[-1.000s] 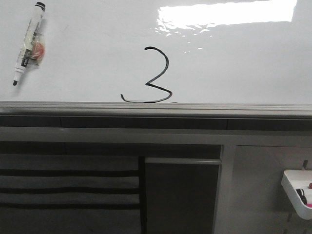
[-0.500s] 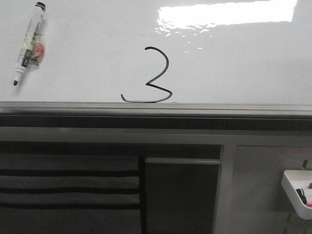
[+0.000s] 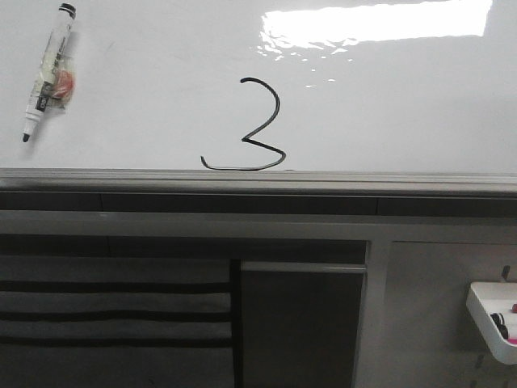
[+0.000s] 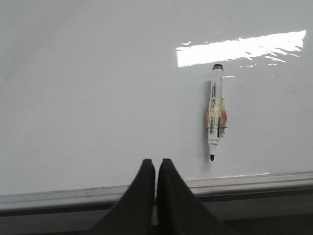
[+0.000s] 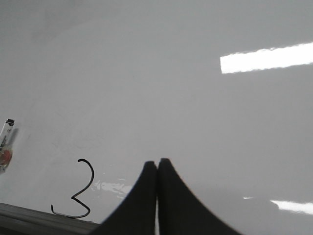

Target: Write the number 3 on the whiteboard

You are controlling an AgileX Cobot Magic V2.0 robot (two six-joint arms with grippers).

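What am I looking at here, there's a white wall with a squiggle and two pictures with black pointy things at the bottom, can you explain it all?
These are three cameras on a two-armed robot. The front view looks forward at a whiteboard with a grey rail along its bottom edge. On it is a hand-drawn black number 3, and a marker sticks to the board at upper left. A small white tray of markers hangs lower right.

The other two pictures come from cameras on the robot's wrists. The black pointed shapes are each arm's gripper fingers: the left gripper faces the marker, the right gripper faces the 3. Both are closed and hold nothing.
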